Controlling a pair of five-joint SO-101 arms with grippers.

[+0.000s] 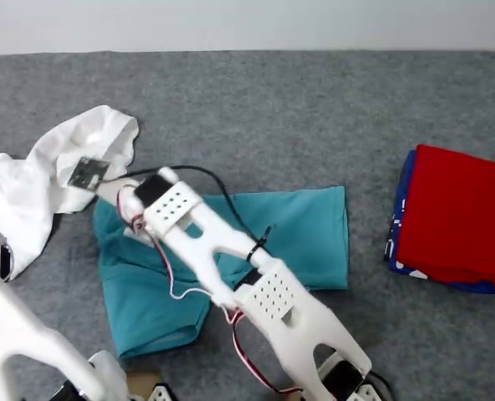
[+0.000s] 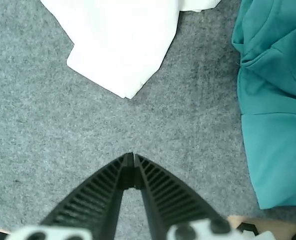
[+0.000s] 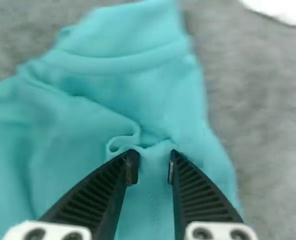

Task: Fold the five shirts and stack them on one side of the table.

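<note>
A teal shirt (image 1: 264, 242) lies spread in the middle of the grey table, with its collar end (image 3: 123, 60) bunched at the left. My right gripper (image 3: 150, 167) is down on that bunched end (image 1: 130, 219), its fingertips (image 3: 132, 167) narrowly apart with a raised fold of teal cloth between them, not yet gripped. A crumpled white shirt (image 1: 30, 192) lies at the far left. My left gripper (image 2: 133, 161) is shut and holds nothing, hovering over bare carpet between a corner of the white shirt (image 2: 123, 45) and the teal shirt (image 2: 275, 110).
At the right edge a folded red shirt (image 1: 460, 213) rests on a folded blue one (image 1: 396, 238). The left arm (image 1: 13, 334) stands at the front left corner. Bare grey carpet (image 1: 297, 117) runs along the back and front right.
</note>
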